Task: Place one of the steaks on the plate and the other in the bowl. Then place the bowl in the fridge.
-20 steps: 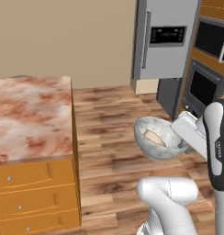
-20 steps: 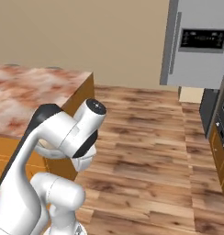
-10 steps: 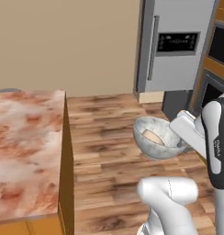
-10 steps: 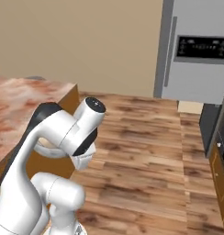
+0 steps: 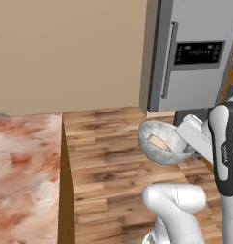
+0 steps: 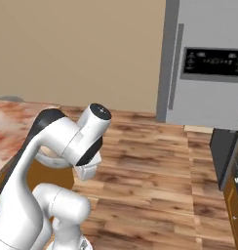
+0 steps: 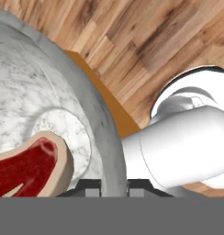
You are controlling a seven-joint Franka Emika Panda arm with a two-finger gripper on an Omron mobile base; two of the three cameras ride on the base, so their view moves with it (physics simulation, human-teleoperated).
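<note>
**Ana:** Bowl [image 5: 162, 143] is up in the air, carried off the left side of the arm in the left base view, with one steak [image 5: 158, 142] lying inside it. From the hand view you can see the end effector [image 7: 114, 186] pinched together on the bowl's rim [image 7: 111, 151], one finger on each side of the stone wall, and the steak [image 7: 29, 167] resting low against the inner slope.

**Ben:** And that's a thin hold for a deep, heavy-looking bowl. It's gripped at one edge only, so I'd say the weight hangs out to the side. Any jolt from the base and the bowl could pivot in the fingers, or slip out altogether onto the wooden floor [image 5: 109, 157].

**Ana:** It sits tilted too. If it tips further, the steak could slide toward the low lip and go over.

**Ben:** Then there's the fridge [image 5: 197, 62]. Its doors look closed, with the long handle [image 5: 170, 59] and black display panel [image 5: 198, 51] facing us. If they aren't opened first, the bowl has nowhere to go, and driving in close risks knocking it on the steel front.

**Ana:** Compared with a second ago, the whole picture has swung: that's the base driving. The fridge now stands larger and nearer in both base views, and the marble-topped table [image 5: 23, 171] has slid away to the left, drawers out of frame.

**Ben:** The bowl, though, hangs in the same spot beside the arm, same tilt, same clamp on the rim.
</note>
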